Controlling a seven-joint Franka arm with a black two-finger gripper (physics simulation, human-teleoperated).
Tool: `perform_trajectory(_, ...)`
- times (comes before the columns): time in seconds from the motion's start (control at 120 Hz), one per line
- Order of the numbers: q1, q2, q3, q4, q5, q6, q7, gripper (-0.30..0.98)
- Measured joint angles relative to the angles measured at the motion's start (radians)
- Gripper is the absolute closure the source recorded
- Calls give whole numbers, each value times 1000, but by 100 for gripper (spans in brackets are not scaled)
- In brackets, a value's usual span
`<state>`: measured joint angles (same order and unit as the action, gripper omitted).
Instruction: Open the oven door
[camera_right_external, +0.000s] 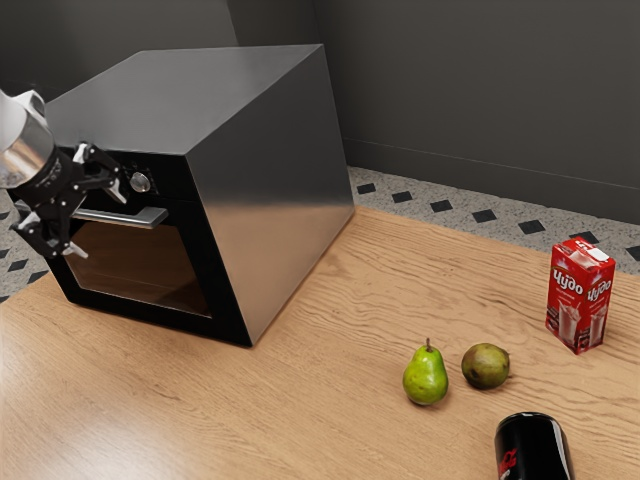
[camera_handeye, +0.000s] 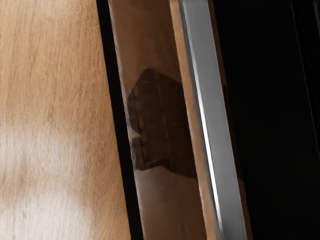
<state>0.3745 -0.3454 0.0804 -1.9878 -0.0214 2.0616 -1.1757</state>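
The gripper (camera_right_external: 97, 220) is seen at the oven's front with its fingers spread wide, one above the other; nothing is gripped. Clock directions are taken from it in the exterior view. The metal handle (camera_right_external: 148, 217) is seen running out toward three o'clock, but whether it is touched cannot be told. The oven door (camera_right_external: 232, 316) is shut, with its glass (camera_right_external: 150, 270) placed between four and five o'clock. In the wrist view, a dark shape is shown on the glass, beside the handle. A round knob (camera_right_external: 141, 183) is found near two o'clock, on the oven (camera_right_external: 270, 190). Farther out on the wooden table (camera_right_external: 340, 320), a red carton (camera_right_external: 578, 300) is stood just past three; near four are placed a green pear (camera_right_external: 426, 377), a brownish-green fruit (camera_right_external: 486, 366) and a black can (camera_right_external: 533, 450).
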Motion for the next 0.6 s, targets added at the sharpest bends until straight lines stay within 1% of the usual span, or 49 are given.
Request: perform_trajectory(0.6, 2, 19, 14, -47, -19, 27, 53, 0)
